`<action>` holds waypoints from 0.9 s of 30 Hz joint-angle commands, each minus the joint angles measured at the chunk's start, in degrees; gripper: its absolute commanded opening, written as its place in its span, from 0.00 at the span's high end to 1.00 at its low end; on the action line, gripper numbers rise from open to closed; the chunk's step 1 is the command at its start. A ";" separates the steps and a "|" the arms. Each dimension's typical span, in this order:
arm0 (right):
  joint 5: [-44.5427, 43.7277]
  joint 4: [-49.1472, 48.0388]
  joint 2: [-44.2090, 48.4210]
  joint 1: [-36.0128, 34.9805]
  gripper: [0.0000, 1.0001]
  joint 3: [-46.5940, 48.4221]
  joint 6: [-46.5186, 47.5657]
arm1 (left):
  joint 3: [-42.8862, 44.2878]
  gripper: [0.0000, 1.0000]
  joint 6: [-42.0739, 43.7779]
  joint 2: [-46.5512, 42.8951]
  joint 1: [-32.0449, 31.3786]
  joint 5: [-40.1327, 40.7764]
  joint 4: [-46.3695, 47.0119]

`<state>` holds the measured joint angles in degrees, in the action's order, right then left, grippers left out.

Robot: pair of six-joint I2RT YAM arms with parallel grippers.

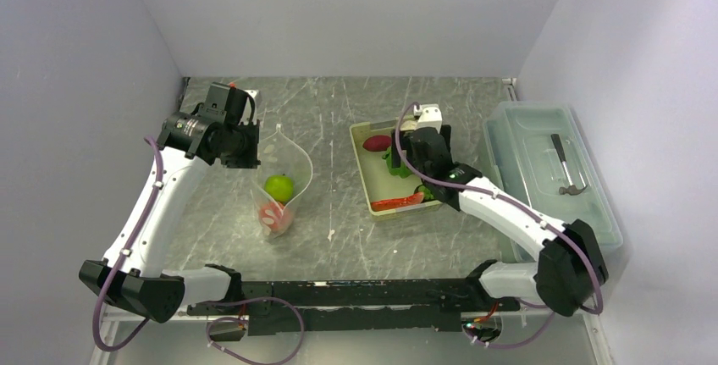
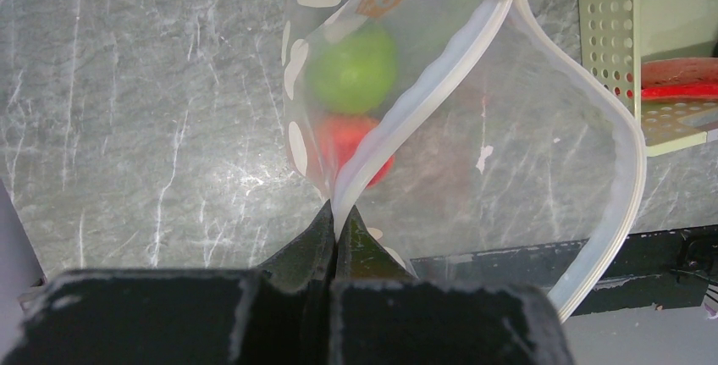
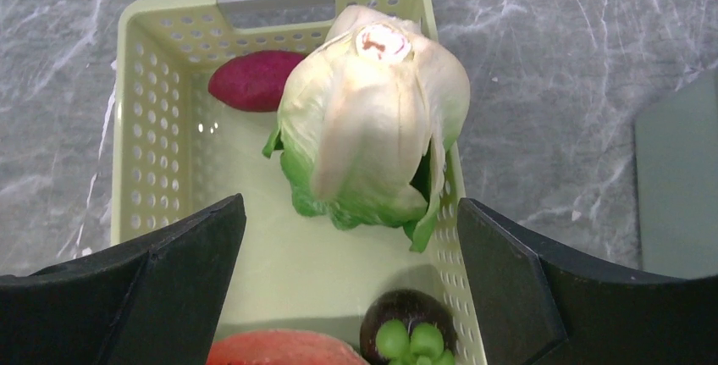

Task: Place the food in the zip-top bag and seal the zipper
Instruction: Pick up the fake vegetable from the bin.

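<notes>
The clear dotted zip-top bag [image 1: 284,174] stands open on the table with a green round fruit [image 1: 279,187] and an orange-red ball [image 1: 274,215] inside; both show in the left wrist view, the fruit [image 2: 351,69] above the ball [image 2: 351,145]. My left gripper [image 2: 339,217] is shut on the bag's whitish zipper strip [image 2: 423,98], holding the mouth up. My right gripper [image 3: 351,238] is open over the yellow-green basket [image 3: 161,128], just above the lettuce [image 3: 372,119]. A dark red-purple piece [image 3: 254,80], a red strip [image 3: 288,350] and a dark fruit with green leaves [image 3: 411,335] lie in the basket.
A clear lidded plastic box [image 1: 546,170] with a small hammer on its lid stands at the right, close to the right arm. The basket [image 1: 364,179] sits mid-table, right of the bag. White walls enclose the table on three sides.
</notes>
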<state>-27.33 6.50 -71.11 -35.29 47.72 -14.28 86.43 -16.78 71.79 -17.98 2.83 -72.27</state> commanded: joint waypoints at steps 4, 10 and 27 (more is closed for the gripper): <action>1.45 -8.88 -4.19 2.87 0.00 -0.14 -0.79 | 0.36 1.00 1.17 -0.99 0.22 -0.15 0.69; 2.30 -12.69 -6.13 4.37 0.00 -1.74 -1.80 | 0.05 1.00 1.22 -1.08 0.22 0.03 0.68; 6.33 -17.67 -12.70 5.23 0.00 -0.11 -4.21 | -0.21 1.00 1.30 -1.47 0.27 0.33 0.55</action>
<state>-21.93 -7.66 -82.35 -30.39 45.98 -16.82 86.43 -16.58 71.79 -17.98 2.87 -72.29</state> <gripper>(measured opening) 0.994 0.012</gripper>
